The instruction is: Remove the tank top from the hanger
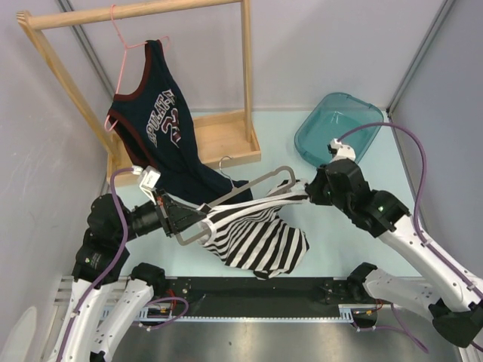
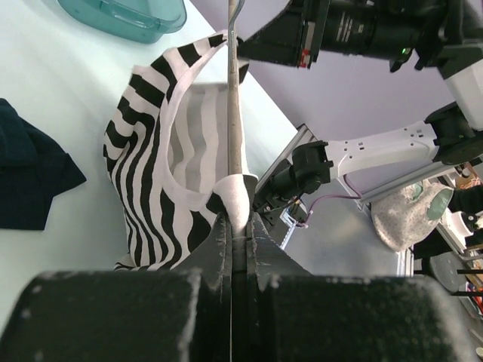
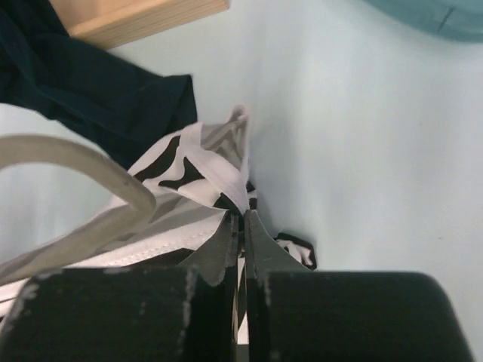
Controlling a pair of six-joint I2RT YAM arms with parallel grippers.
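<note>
The black-and-white striped tank top (image 1: 260, 237) hangs from a grey hanger (image 1: 249, 181) held level above the table between my two arms. My left gripper (image 1: 187, 222) is shut on the hanger's left arm. In the left wrist view (image 2: 240, 222) the jaws pinch the top's strap together with the pale hanger arm, with the hanger bar (image 2: 234, 98) running away from them inside the striped top (image 2: 151, 151). My right gripper (image 1: 302, 194) is shut on the top's white-edged shoulder strap (image 3: 204, 162) at the hanger's right end. In the right wrist view (image 3: 241, 219) the hanger loop (image 3: 90, 170) lies left of the jaws.
A navy basketball jersey (image 1: 155, 121) hangs on a pink hanger (image 1: 121, 56) from a wooden rack (image 1: 136, 11) at the back left, and its hem lies on the table behind the striped top. A teal tub (image 1: 339, 124) stands at the back right.
</note>
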